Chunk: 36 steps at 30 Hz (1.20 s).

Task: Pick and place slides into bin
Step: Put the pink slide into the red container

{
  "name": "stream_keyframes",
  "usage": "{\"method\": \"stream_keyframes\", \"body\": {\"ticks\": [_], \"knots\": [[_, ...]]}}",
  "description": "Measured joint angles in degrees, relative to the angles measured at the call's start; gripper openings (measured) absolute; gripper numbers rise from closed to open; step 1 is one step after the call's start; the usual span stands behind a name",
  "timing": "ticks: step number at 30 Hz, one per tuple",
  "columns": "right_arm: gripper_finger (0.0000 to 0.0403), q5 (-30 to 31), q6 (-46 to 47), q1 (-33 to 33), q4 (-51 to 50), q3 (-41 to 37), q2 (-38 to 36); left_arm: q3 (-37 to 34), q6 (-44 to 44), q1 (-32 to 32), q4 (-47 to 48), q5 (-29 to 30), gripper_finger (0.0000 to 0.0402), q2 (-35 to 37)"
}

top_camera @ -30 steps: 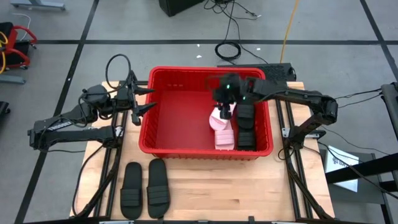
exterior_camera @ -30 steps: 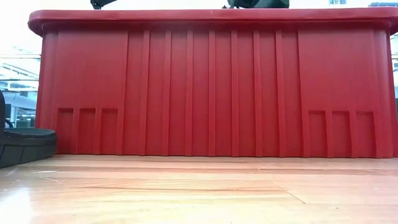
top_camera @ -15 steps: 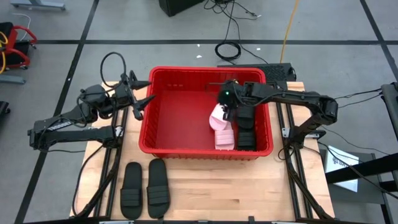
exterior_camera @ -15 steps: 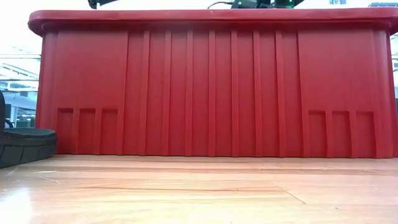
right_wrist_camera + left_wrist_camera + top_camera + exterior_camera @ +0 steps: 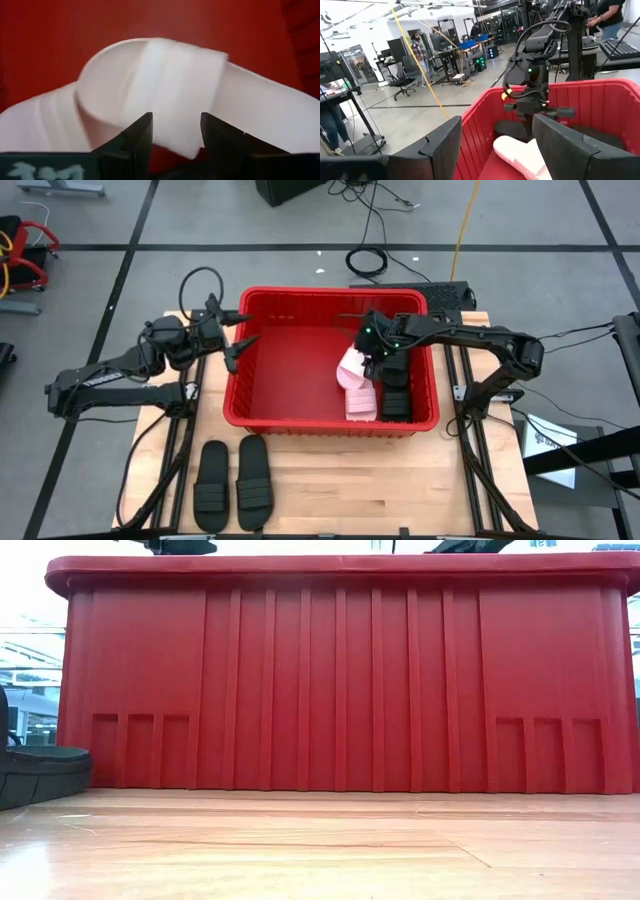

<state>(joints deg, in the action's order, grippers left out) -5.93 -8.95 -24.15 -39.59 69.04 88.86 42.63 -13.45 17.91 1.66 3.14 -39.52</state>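
my right jaws (image 5: 374,360) hang parted in the bin (image 5: 262,416), just over a pale slide (image 5: 165,100) and gripping nothing; this placing step isn't done yet. my left jaws (image 5: 232,340) wait wide open at the bin's left rim. next i'd grip that crooked pale slide in the bin to straighten it. grey floor, cables and people at desks lie beyond.

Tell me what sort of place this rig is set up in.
Likely a robotics lab or workshop: other tall rigs and desks with office chairs stand on an open grey floor, with cables trailing behind the table.
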Motion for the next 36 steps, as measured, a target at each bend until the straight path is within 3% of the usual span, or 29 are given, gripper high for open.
{"method": "stream_keyframes", "body": {"ticks": [8, 13, 36], "knots": [[0.0155, -0.6, -0.3, -4.1, 3.5, -1.6, -0.1, 0.0, 0.0, 0.0, -1.0, 0.0, 0.0250, -0.6], [0.0155, -9.1, -0.7, -5.7, 3.8, -1.6, -0.1, 0.0, 0.4, 0.0, -1.0, 0.0, 0.0250, -0.6], [0.0145, -9.4, -2.3, -5.8, 3.7, -1.5, 5.4, 0.0, 0.9, 0.0, -0.5, 0.0, 0.0250, -0.6]]}}
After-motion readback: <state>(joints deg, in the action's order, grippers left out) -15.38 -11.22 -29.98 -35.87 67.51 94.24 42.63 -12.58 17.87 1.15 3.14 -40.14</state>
